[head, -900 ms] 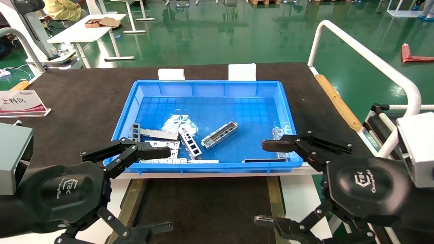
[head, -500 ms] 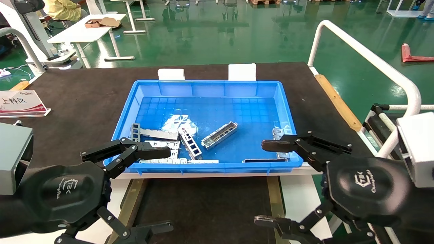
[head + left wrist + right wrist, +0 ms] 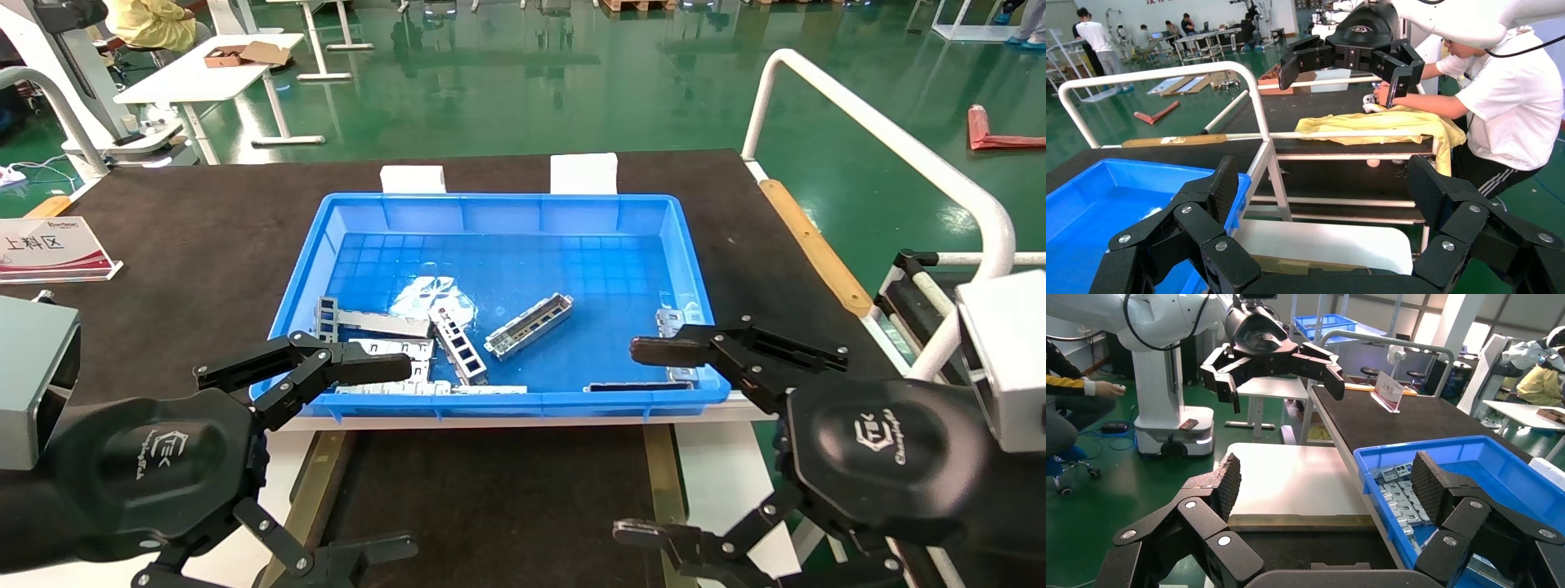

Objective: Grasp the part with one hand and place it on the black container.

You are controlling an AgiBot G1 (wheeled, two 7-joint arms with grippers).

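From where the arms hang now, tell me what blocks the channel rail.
Only the blue bin's near wall lies between each open tool, left and right, and the rail; nothing lies on it.

The left gripper [image 3: 1324, 184] fills the bottom of the frame, fingers spread wide, with the blue bin [image 3: 1089, 202] lower left and the right gripper [image 3: 1338, 64] spread at top centre.

One blue bin [image 3: 690, 269] here, holding about seven metal pieces [image 3: 529, 325], though the near wall hides some. One black table top [image 3: 490, 498]. Two white blocks [image 3: 583, 173], one sign [image 3: 49, 247], two grippers [image 3: 384, 457].
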